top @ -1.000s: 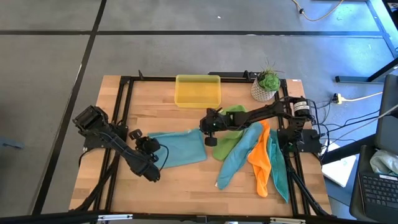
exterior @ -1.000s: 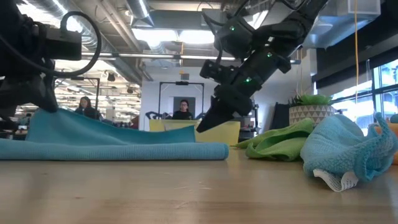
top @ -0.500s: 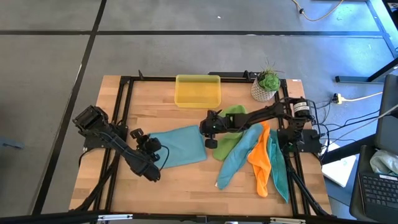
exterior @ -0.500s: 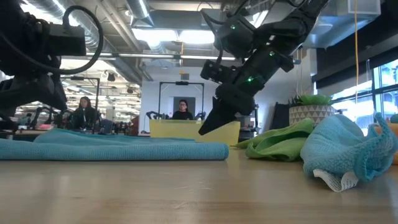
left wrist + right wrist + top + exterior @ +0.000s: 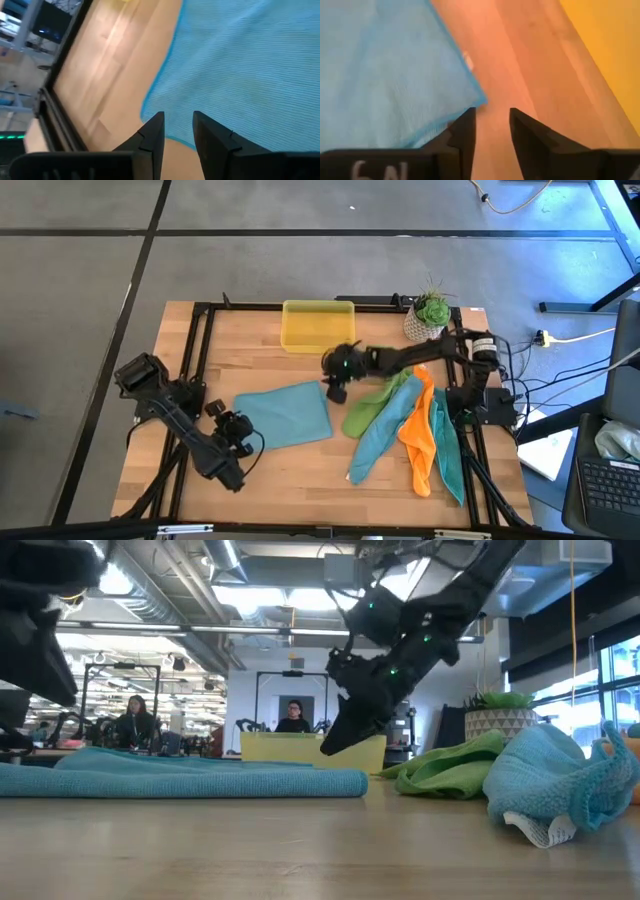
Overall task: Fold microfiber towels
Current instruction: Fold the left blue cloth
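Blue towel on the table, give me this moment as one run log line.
blue towel: folded flat, free | left gripper: open, at its left edge | right gripper: open, above its right corner | towel pile: waiting

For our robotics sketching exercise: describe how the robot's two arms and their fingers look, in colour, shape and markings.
Both arms are black, jointed and boxy at the wrists. The left gripper has two flat, dark, angular fingers. The right gripper has matching dark fingers, with pale lettering on the body beneath. Small green lights glow on the right arm.
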